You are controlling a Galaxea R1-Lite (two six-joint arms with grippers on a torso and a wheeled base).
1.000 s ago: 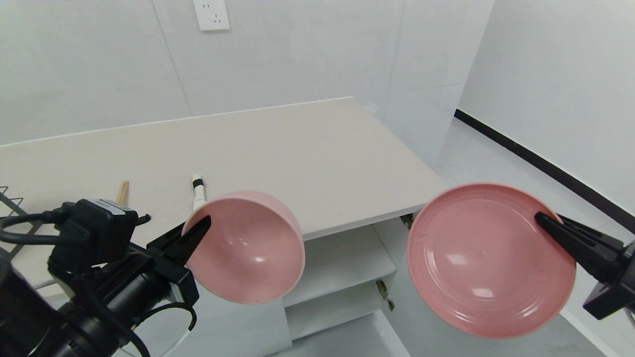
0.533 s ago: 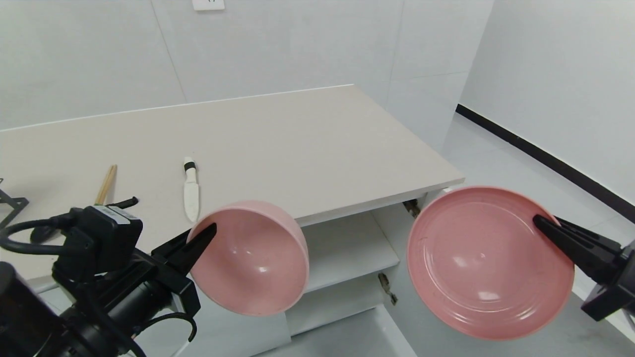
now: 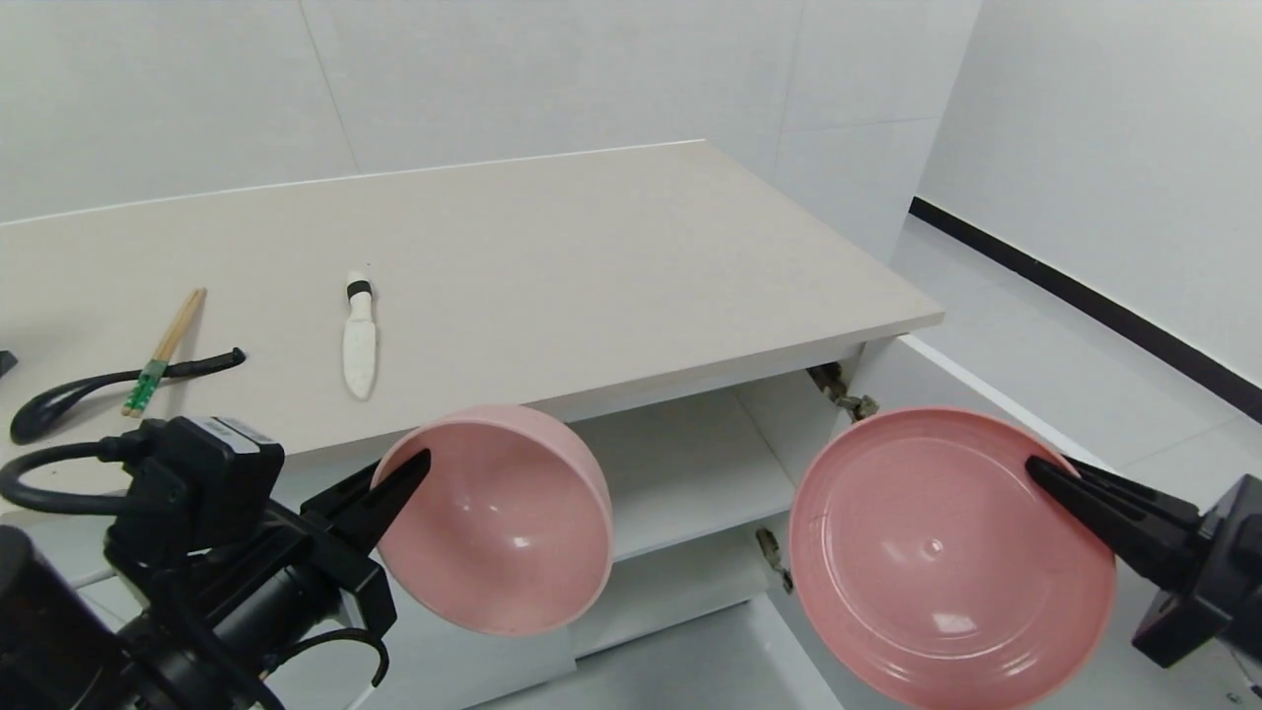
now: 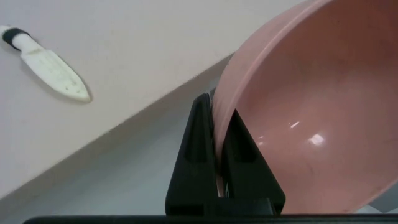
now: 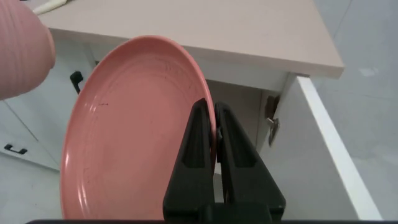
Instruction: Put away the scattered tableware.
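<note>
Now both arms carry dishes in front of an open cabinet under a pale counter (image 3: 592,247). The left gripper (image 3: 399,483) is pinched narrow on the rim of a pink bowl (image 3: 503,523), held tilted on its side just below the counter's front edge. The right gripper (image 3: 1045,478) is clamped the same way on the rim of a pink plate (image 3: 937,562), held nearly upright beside the open cabinet door. A white knife (image 3: 359,335), chopsticks (image 3: 163,345) and a black spoon (image 3: 59,399) lie on the counter.

This looks like the stowing step. Next, each dish likely has to be levelled and slid onto a cabinet shelf (image 3: 680,483) without knocking the counter edge or the door hinge.

Compared with a second ago, the whole view has dropped: the counter sits higher in the picture and more of the shelves shows. Both grips are unchanged, and the dishes now hang level with the shelves.
</note>
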